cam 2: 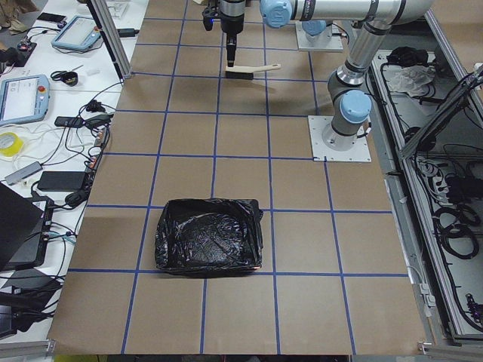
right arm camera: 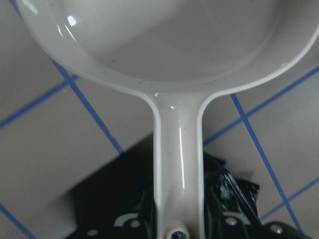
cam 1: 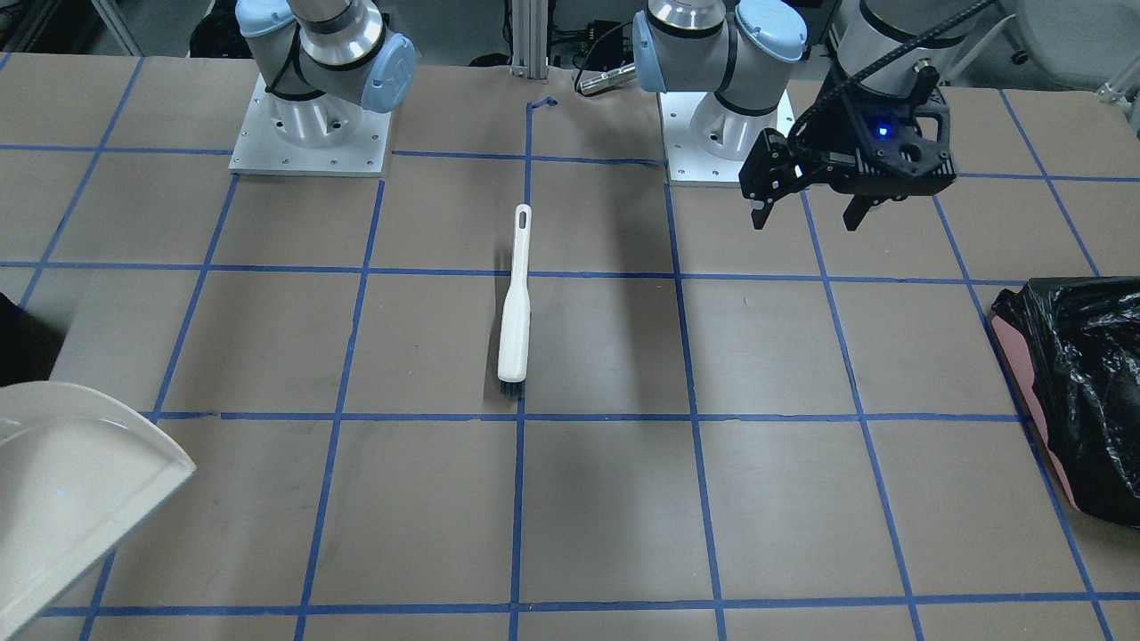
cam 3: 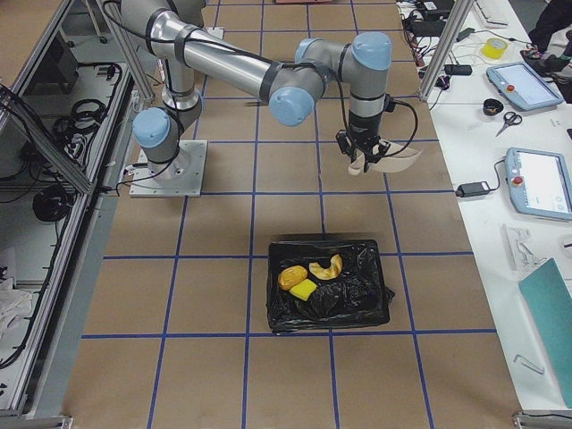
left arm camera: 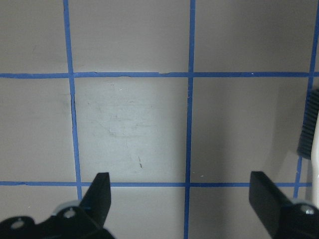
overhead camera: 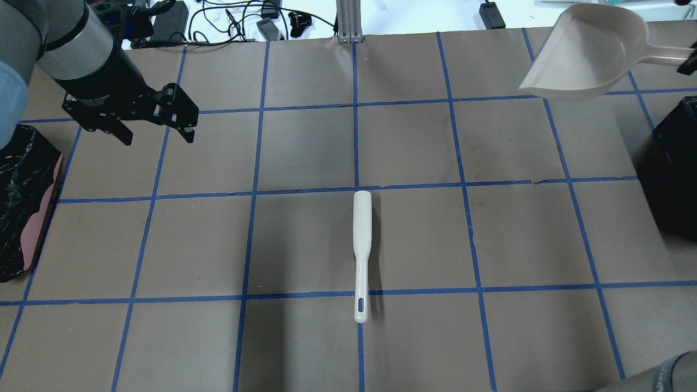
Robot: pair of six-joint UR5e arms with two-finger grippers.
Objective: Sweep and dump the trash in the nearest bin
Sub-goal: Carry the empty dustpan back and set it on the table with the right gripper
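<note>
Brown paper taped into a blue grid covers the table (overhead camera: 523, 234), and a bin lined with a black bag stands at each end. Of these, the right bin (cam 3: 357, 308) sits at the robot's right end and the left bin (cam 2: 209, 234) at the opposite end. Near the right bin the pale dustpan (overhead camera: 585, 57) hangs tilted in the air, its handle pinched between the fingers of the right gripper (right arm camera: 178, 224). A white brush (overhead camera: 361, 239) lies flat along the centre tape line, bristle end away from the robot and handle towards it, with neither arm touching it. Off to the side nearer the left bin, the left gripper (overhead camera: 158, 136) hovers above bare paper, fingers spread wide and holding nothing. All the trash rests inside the right bin: a golden-brown lump (cam 3: 290, 276), a yellow sponge (cam 3: 303, 290) touching it, and a curved yellowish scrap (cam 3: 327, 267) just beside them
</note>
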